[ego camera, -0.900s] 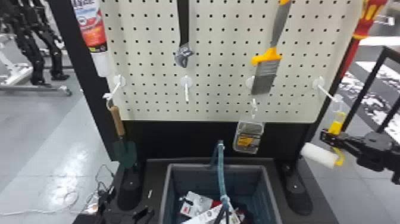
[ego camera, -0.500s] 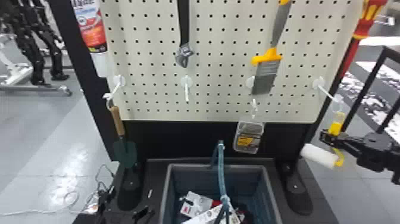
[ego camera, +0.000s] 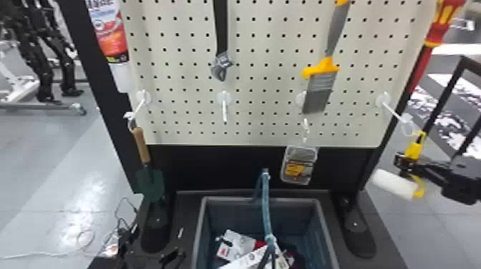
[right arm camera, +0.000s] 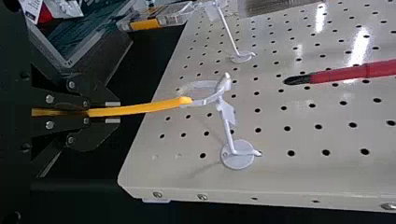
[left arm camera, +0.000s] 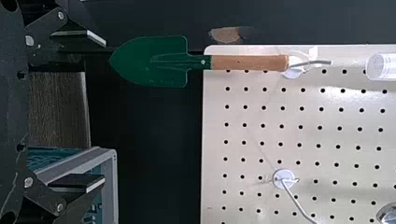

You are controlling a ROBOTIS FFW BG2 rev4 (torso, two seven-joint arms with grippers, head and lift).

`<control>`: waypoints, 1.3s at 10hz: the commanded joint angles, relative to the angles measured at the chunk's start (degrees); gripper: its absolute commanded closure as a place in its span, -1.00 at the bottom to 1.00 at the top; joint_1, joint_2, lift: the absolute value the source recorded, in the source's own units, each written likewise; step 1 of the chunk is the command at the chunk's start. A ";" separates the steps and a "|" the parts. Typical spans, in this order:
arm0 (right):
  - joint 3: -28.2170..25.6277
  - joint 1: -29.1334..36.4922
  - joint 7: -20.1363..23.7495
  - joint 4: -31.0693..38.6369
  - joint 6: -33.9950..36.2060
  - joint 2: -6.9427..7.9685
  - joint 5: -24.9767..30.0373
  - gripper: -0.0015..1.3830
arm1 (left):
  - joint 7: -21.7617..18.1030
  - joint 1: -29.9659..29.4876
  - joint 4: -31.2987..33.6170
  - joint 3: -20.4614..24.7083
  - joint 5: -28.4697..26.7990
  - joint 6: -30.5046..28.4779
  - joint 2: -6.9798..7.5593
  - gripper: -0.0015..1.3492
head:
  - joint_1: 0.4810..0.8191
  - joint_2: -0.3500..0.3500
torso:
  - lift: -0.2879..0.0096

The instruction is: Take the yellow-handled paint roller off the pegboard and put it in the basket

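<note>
At the right of the head view, my right gripper (ego camera: 406, 161) is shut on the yellow handle of the paint roller (ego camera: 393, 184), whose white sleeve hangs below. A clear loop joins the handle's top to the white hook (ego camera: 392, 109). In the right wrist view the handle (right arm camera: 140, 108) lies between the closed fingers of the gripper (right arm camera: 112, 112), its loop still around the hook (right arm camera: 227, 126). My left gripper (ego camera: 171, 255) is low at the left of the basket (ego camera: 324, 229); in the left wrist view the gripper (left arm camera: 100, 112) stands open with nothing between its fingers.
A green trowel (ego camera: 150, 182) hangs left, a packaged item (ego camera: 299, 166) hangs behind the basket. A wrench (ego camera: 222, 64), scraper-like brush (ego camera: 320, 89) and red screwdriver (right arm camera: 350, 73) are higher on the pegboard (ego camera: 265, 78). The basket's blue handle (ego camera: 265, 204) stands up.
The left gripper has stayed still at the bottom of the head view. The right gripper and the roller have hardly moved.
</note>
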State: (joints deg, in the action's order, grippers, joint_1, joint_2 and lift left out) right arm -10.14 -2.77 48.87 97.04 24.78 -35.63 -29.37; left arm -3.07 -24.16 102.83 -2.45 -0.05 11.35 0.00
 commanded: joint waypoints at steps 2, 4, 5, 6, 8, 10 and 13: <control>-5.06 2.50 0.00 4.30 2.20 0.56 1.51 0.85 | 0.00 -0.01 0.01 -0.10 -0.03 -0.19 -0.15 -0.60 | -0.60 0.00 | 0.26; -6.12 2.50 0.00 6.85 3.61 1.26 1.51 0.85 | 0.00 -0.01 0.01 -0.10 0.05 -0.10 -0.15 -0.60 | -0.60 0.00 | 0.26; -6.73 2.94 0.00 8.61 6.25 1.70 1.51 0.85 | 0.00 -0.10 0.01 -0.19 -0.03 -0.19 -0.15 -0.60 | -0.60 0.00 | 0.26; -6.73 4.17 -0.44 9.93 8.45 2.14 1.15 0.85 | 0.00 -0.10 0.01 -0.10 -0.03 -0.19 -0.15 -0.60 | -0.60 0.00 | 0.26; -6.03 6.28 -1.67 11.68 11.78 3.72 -1.75 0.85 | 0.00 -0.10 0.01 -0.19 -0.03 -0.28 -0.15 -0.60 | -0.60 0.00 | 0.26; -3.57 6.81 -2.99 12.30 13.45 4.69 -4.82 0.85 | 0.00 -0.10 0.01 -0.28 -0.03 -0.36 -0.15 -0.60 | -0.60 0.00 | 0.26; 3.20 5.23 -2.90 10.01 13.89 5.57 -6.76 0.85 | 0.00 0.07 -0.08 -0.37 -0.03 -0.45 -0.15 -0.60 | -0.60 0.00 | 0.26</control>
State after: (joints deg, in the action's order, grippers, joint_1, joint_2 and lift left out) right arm -8.27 2.97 45.92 107.83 38.74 -30.18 -35.95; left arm -3.07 -24.16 102.81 -2.79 -0.09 10.91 0.00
